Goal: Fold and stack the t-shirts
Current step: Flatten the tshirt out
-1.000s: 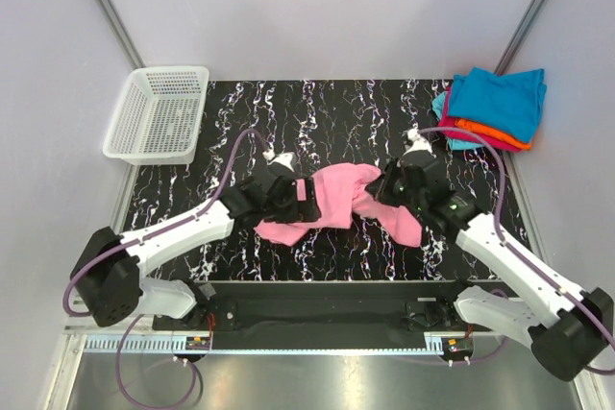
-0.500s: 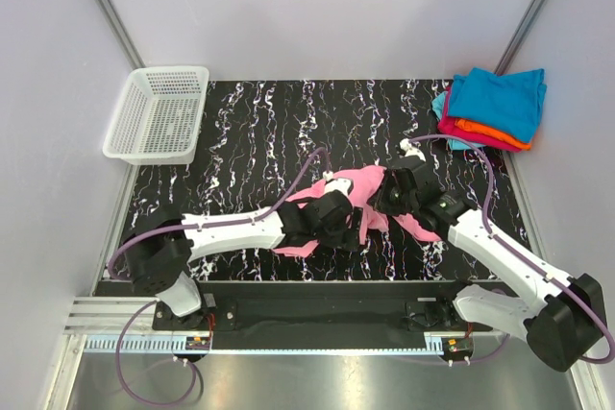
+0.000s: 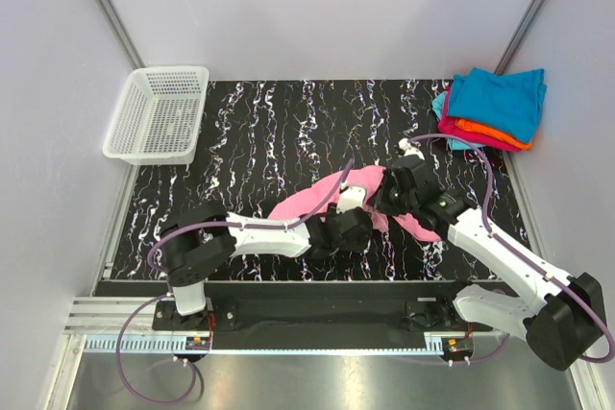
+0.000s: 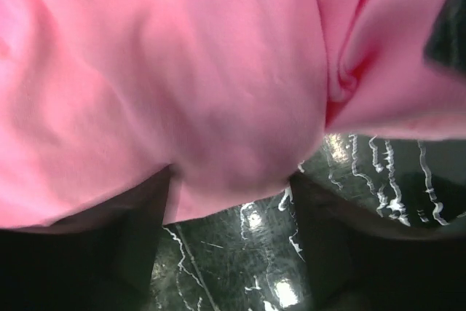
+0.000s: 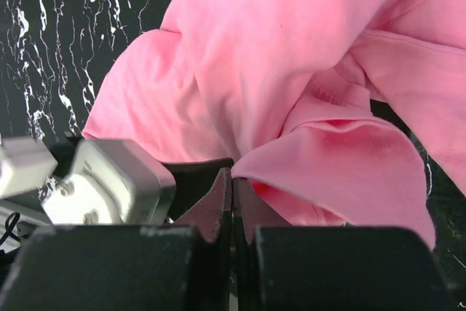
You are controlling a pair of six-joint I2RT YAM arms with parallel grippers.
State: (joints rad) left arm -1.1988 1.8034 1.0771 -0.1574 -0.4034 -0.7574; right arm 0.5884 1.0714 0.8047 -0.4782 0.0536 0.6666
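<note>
Marbled tabletop (image 3: 240,132); pink t-shirt (image 3: 306,203) half hides left pincer's (image 4: 233,253) parted fingers (image 4: 135,242).

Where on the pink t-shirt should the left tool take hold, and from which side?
Grip the pink t-shirt at its near edge in the middle, close to the right tool, coming from the left: it is between the left tool's open fingers, while the right tool pinches the bunched right side.

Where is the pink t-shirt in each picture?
Top external: the pink t-shirt lies crumpled in the middle of the table, toward the near edge.
Left wrist: it fills the upper part of the picture, very close to the camera.
Right wrist: it covers the middle and right, bunched in folds.
Shared landmark: the black table with white veins shows in all three views.
</note>
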